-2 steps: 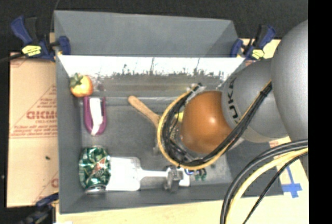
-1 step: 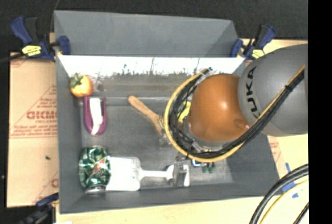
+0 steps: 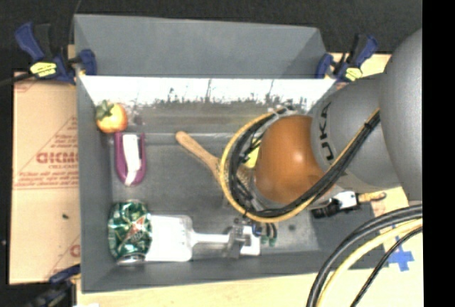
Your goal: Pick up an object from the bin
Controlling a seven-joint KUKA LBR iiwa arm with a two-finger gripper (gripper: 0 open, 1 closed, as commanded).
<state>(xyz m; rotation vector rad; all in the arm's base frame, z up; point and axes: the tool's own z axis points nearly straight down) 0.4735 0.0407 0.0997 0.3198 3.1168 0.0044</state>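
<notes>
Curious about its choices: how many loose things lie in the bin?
5: orange toy fruit, top left; purple-white piece below it; green can, bottom left; white utensil beside it; wooden spoon, middle. The arm may hide more.

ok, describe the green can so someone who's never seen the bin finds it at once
Look into the grey bin and go to its corner at the view's lower left. The green can lies there, below the purple-and-white thing and beside the white plastic tool on its right. It is the only green item, with red and white markings.
</notes>
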